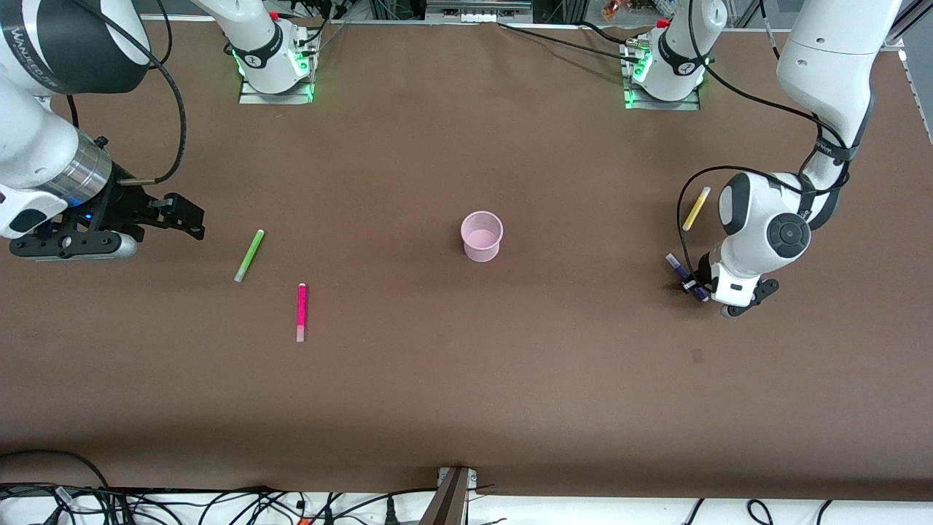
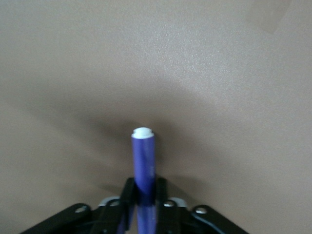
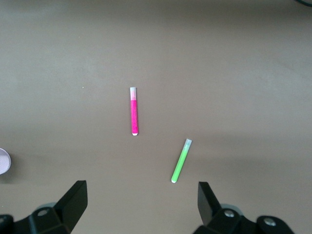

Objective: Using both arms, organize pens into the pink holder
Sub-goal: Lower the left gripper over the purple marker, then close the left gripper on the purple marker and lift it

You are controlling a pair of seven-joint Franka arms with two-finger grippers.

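The pink holder [image 1: 482, 235] stands upright mid-table. My left gripper [image 1: 694, 289] is low at the table toward the left arm's end, shut on the dark purple pen [image 1: 678, 268]. In the left wrist view the purple pen [image 2: 144, 161] sticks out from between the closed fingers [image 2: 145, 195]. The yellow pen [image 1: 696, 208] lies on the table beside the left arm. My right gripper [image 1: 191, 221] is open and empty, up above the right arm's end of the table. The green pen [image 1: 249, 255] and the hot pink pen [image 1: 302, 312] lie nearby. The right wrist view shows the green pen [image 3: 181, 161], the pink pen [image 3: 133, 111] and the open gripper [image 3: 141, 195].
The brown table [image 1: 466, 394] carries only the pens and the holder. The holder's rim shows at the edge of the right wrist view [image 3: 3, 161]. Cables lie along the table's near edge [image 1: 219, 503].
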